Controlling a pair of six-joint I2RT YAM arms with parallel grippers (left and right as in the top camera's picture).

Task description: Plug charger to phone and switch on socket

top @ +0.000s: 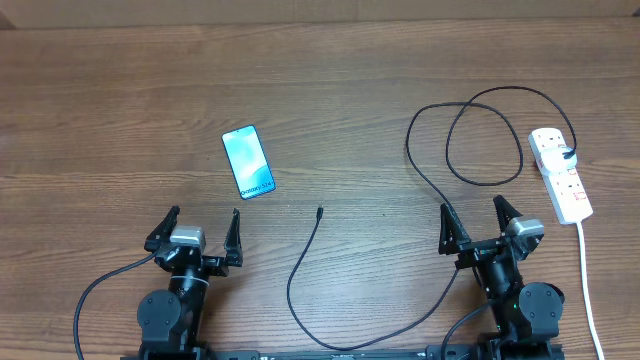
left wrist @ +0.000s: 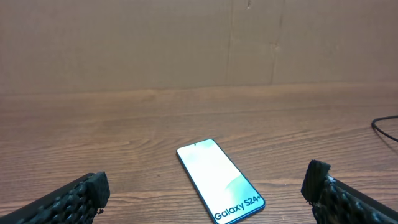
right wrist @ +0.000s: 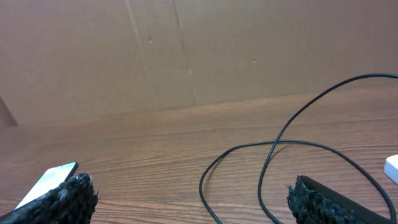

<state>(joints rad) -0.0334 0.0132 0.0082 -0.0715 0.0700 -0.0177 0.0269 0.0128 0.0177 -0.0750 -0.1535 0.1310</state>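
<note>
The phone [top: 248, 161] lies flat on the wooden table, blue screen up, "Galaxy S24" text at its near end; the left wrist view shows the phone [left wrist: 220, 180] just ahead of my fingers. The charger [top: 437, 188] is a thin black cable looping from the socket [top: 560, 173] at the right, running down and back to a small plug tip [top: 319, 212] mid-table. The right wrist view shows the charger's loops [right wrist: 267, 155]. My left gripper [top: 200, 227] is open, empty, near the phone. My right gripper [top: 476, 219] is open, empty, left of the socket.
The socket's thick white cord [top: 588, 290] runs down the right side toward the table's front edge. A brown cardboard wall [left wrist: 186, 43] stands behind the table. Black cables [top: 95, 295] trail from the arms at the front.
</note>
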